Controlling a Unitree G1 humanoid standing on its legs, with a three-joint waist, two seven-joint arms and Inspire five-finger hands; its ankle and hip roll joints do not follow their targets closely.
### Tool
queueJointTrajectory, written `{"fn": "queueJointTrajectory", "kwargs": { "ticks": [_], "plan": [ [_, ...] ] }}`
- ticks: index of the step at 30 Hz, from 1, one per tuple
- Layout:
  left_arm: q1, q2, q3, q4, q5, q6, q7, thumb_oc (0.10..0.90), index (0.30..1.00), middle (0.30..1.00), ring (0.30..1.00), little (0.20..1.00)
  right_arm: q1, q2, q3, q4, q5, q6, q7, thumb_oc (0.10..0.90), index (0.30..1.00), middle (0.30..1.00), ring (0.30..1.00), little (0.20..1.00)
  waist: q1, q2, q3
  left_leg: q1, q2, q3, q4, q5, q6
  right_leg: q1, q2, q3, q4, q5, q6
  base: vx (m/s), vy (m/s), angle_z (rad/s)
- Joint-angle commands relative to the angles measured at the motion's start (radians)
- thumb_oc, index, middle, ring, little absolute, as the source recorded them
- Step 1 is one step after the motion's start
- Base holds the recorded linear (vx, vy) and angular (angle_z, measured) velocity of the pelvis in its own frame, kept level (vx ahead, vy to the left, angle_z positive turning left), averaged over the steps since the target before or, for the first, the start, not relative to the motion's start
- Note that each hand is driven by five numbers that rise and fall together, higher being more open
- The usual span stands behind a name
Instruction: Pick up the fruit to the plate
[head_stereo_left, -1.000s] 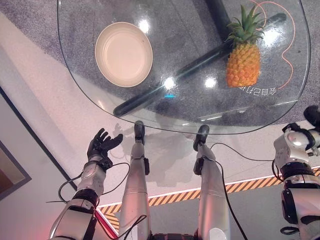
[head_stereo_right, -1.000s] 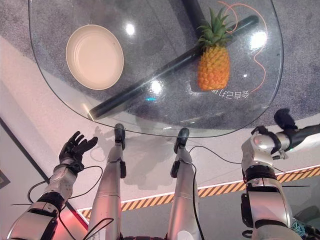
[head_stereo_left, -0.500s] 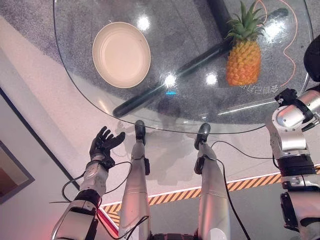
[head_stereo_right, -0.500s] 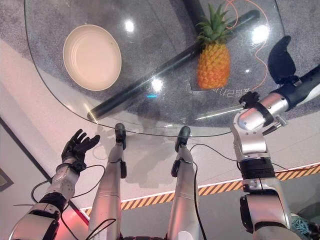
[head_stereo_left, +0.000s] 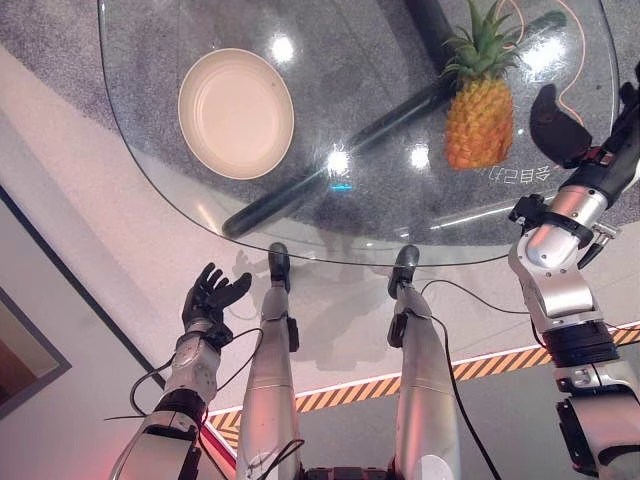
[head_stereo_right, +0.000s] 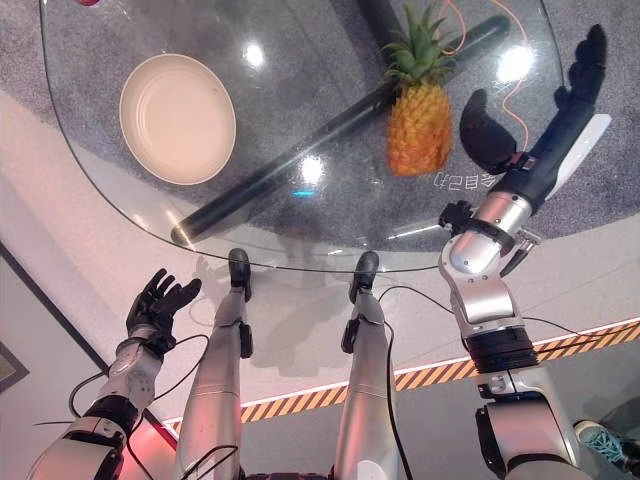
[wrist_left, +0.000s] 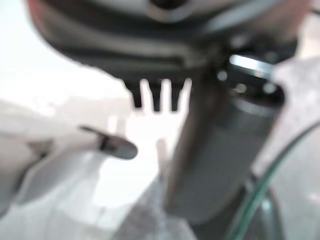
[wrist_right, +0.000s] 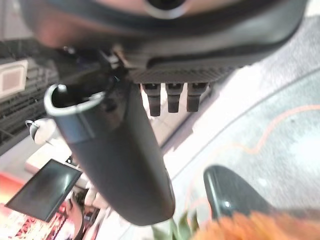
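Reach phase, head cameras. The pineapple (head_stereo_right: 418, 128) lies on the glass surface (head_stereo_right: 300, 235) in the upper right of the frame, its long axis running nearly up-frame, leafy crown toward the top edge and base toward the robot. The cream plate (head_stereo_right: 178, 118) sits empty at upper left, well apart from the fruit, with a dark bar under the glass showing between them. The right hand (head_stereo_right: 560, 110) is raised just beside the fruit on its right, fingers (head_stereo_right: 590, 50) straight and relaxed, holding nothing; its thumb (head_stereo_right: 486, 128) stands out toward the fruit, not visibly touching it. The left hand (head_stereo_right: 160, 300) hangs at lower left, below the surface's edge, fingers spread and empty.

Risks, as judged from this pose: the fruit is heavy and tapered, so a one-handed grasp across its middle may slip or let it pivot crown-down; a sideways nudge from the thumb before closure could roll it on the smooth glass; the long carry to the plate leaves room for a drop.
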Motion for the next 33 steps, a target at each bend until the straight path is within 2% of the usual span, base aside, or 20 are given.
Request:
{"fn": "queueJointTrajectory", "kwargs": {
  "ticks": [1,11,16,23,26,33],
  "plan": [
    [0.073,0.001,0.032,0.013,0.005,-0.046,0.012,0.800,0.900,0.900,0.900,0.900,0.027,-0.055,-0.012,-0.173,-0.050,-0.034,0.044,0.800,0.900,0.900,0.900,0.900,-0.018,0.006,-0.022,-0.013,-0.041,0.012,0.083,-0.083,0.032,0.031,0.017,-0.043,-0.056,0.005,0.004,0.00,0.000,0.00],
    [0.085,-0.016,0.020,0.015,0.006,-0.058,0.013,0.800,0.900,0.900,0.900,0.900,0.042,-0.051,0.007,-0.248,-0.041,-0.011,0.090,0.800,0.900,0.900,0.900,0.900,-0.020,0.008,-0.022,-0.008,-0.039,0.022,0.073,-0.076,0.031,0.034,0.019,-0.044,-0.056,0.003,0.002,0.00,0.000,0.00],
    [0.079,-0.013,0.017,0.010,0.006,-0.047,0.014,0.800,0.900,0.900,0.900,0.900,0.048,-0.046,0.024,-0.275,-0.016,0.022,0.124,0.800,0.900,0.900,0.900,0.900,-0.022,0.007,-0.022,-0.008,-0.038,0.024,0.072,-0.072,0.031,0.032,0.020,-0.044,-0.055,0.005,0.003,0.00,0.000,0.00],
    [0.080,-0.016,0.012,0.022,0.006,-0.055,0.009,0.800,0.900,0.900,0.900,0.900,0.060,-0.036,0.045,-0.258,0.005,0.023,0.135,0.800,0.900,0.900,0.900,0.900,-0.021,0.006,-0.022,-0.004,-0.039,0.027,0.066,-0.069,0.031,0.036,0.020,-0.047,-0.058,0.006,0.002,0.00,0.000,0.00],
    [0.083,-0.014,0.013,0.024,0.004,-0.054,0.005,0.800,0.900,0.900,0.900,0.900,0.058,-0.036,0.050,-0.240,0.028,0.056,0.135,0.800,0.900,0.900,0.900,0.900,-0.019,0.008,-0.022,-0.002,-0.041,0.027,0.064,-0.066,0.031,0.037,0.019,-0.049,-0.057,0.007,0.001,0.00,0.000,0.00],
    [0.078,-0.009,0.006,0.027,-0.001,-0.052,0.004,0.800,0.900,0.900,0.900,0.900,0.063,-0.026,0.064,-0.191,0.028,0.083,0.117,0.800,0.900,0.900,0.900,0.900,-0.018,0.008,-0.022,-0.008,-0.042,0.027,0.068,-0.067,0.033,0.030,0.020,-0.049,-0.055,0.008,0.000,0.00,0.000,0.00]
  ]
}}
